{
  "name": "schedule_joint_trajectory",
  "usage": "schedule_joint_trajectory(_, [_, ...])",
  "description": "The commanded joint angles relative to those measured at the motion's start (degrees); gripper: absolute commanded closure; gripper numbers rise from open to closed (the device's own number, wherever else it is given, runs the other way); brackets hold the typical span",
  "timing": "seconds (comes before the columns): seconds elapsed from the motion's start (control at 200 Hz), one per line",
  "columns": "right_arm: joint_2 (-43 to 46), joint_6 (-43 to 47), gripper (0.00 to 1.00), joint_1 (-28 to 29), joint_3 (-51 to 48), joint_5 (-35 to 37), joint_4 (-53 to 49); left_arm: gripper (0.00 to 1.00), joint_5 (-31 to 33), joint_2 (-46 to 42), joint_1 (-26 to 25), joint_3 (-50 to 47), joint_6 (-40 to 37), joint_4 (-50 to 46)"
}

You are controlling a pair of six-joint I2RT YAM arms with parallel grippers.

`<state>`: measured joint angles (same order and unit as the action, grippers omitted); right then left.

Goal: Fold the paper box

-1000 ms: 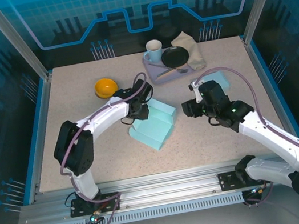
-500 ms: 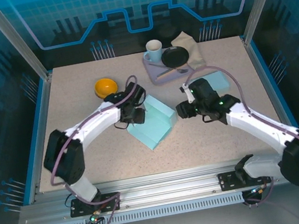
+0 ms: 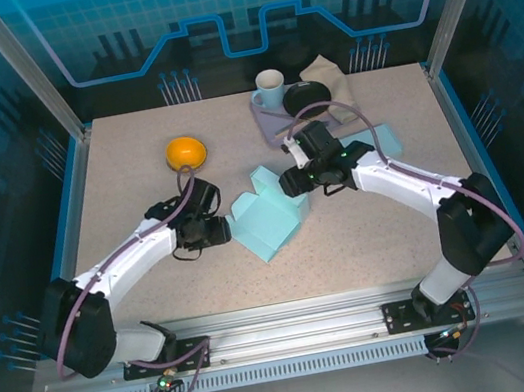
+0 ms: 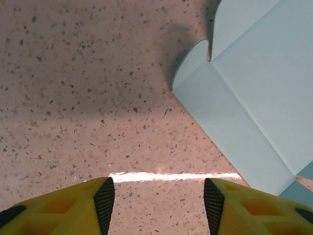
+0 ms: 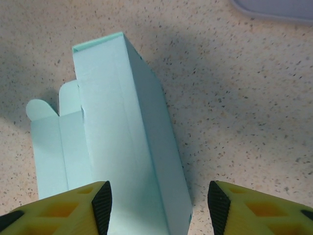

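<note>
My left pincer (image 3: pixel 222 229) is open and empty, low over the table (image 3: pixel 117 181), just left of the paper box (image 3: pixel 269 223). Box lies mid-table, partly folded, flaps out. My right pincer (image 3: pixel 286 188) is released too, jaws spread above the box's right end; can't tell if it's touching.

Much of paper box (image 4: pixel 254 98) cropped at right (left wrist view), probably tray (image 5: pixel 279 7) corner, cropped (right wrist view)
</note>
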<state>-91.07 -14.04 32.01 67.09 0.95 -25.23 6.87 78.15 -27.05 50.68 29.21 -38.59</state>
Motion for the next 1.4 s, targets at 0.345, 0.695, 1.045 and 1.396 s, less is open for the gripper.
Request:
schedule_joint_trajectory(0.345, [-3.08,-1.85,0.44,-0.34,-6.66,3.95,1.23,0.42,-3.15,0.07,1.07,-4.17,8.19,5.5])
schedule_joint_trajectory(0.695, [-0.93,-9.17,0.45,-4.71,-12.14,1.03,5.78,0.32,-8.17,-9.39,1.02,-8.28,22.48,13.63])
schedule_joint_trajectory(1.045, [0.04,-10.27,0.45,-5.2,-13.83,0.45,7.22,0.29,-9.31,-9.13,-3.6,-16.8,34.36,29.79])
schedule_joint_trajectory(1.396, [0.19,-10.41,0.45,-5.55,-14.78,0.23,7.81,0.39,-6.75,5.45,-7.6,-16.98,39.1,44.05])
